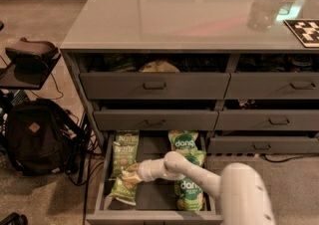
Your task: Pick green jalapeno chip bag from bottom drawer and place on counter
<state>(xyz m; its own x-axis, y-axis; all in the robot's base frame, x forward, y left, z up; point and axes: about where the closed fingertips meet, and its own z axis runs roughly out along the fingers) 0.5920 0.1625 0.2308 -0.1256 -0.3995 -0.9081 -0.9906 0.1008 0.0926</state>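
Note:
The bottom drawer (149, 216) is pulled open below the counter (174, 10). The olive-green jalapeno chip bag (124, 150) lies flat in the drawer's left side, its "Kettle" lettering facing up. My gripper (130, 174), at the end of the white arm, is down inside the drawer at the bag's near end. It has closed on a paler crumpled green bag (121, 190) in front of that bag. The gripper tip is partly hidden among the bags.
Two brighter green "dang" bags lie in the drawer's right side, one far (183, 142) and one near (190, 191). Handled drawers (154, 85) are stacked above. A black backpack (35, 134) and cables lie on the floor to the left. A dark container (261, 12) and a checkered board (305, 31) are on the counter.

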